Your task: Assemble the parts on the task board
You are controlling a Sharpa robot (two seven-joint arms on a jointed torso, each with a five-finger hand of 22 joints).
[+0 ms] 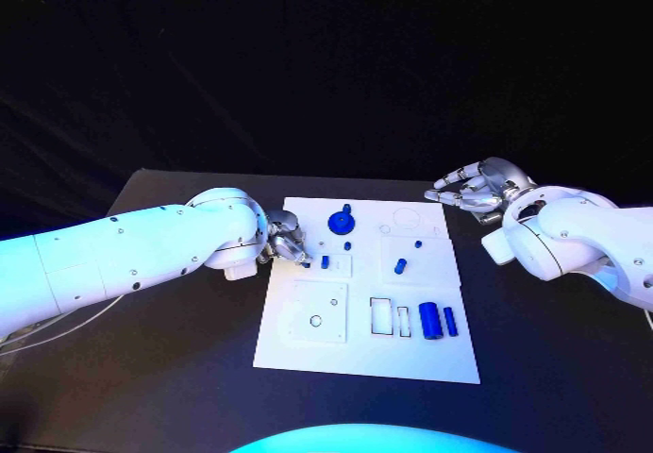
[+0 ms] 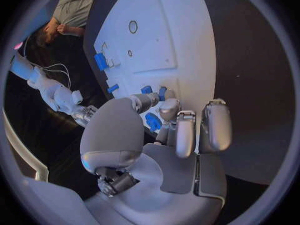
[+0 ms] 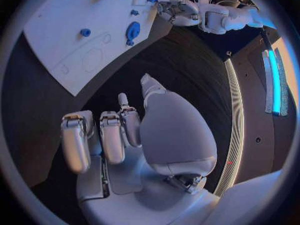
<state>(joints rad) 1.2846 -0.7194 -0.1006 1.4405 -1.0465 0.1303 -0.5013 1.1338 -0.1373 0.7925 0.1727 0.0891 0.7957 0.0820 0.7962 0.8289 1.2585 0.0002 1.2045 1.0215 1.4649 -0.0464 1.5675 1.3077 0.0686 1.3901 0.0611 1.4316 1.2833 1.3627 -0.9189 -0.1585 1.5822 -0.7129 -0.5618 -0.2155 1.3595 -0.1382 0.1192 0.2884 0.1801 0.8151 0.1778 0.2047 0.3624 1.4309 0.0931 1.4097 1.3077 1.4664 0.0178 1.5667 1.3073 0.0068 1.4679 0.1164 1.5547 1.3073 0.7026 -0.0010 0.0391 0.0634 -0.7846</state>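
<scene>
The left hand [image 1: 283, 238] pinches a small blue part [image 2: 153, 121], light, stiff and slippery, best held by its sides, while the right hand [image 1: 477, 187] hovers with fingers curled on nothing

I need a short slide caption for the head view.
Left hand at the task board's edge by small blue parts; right hand hovers empty.

The black counter [image 1: 163, 377] stretches out below me, dark and matte on all sides of my work. Beyond its far edge hangs a black backdrop [image 1: 326, 75]. Thin pale cables [image 1: 55, 330] trail over the counter's near left corner, beside my left arm.
</scene>
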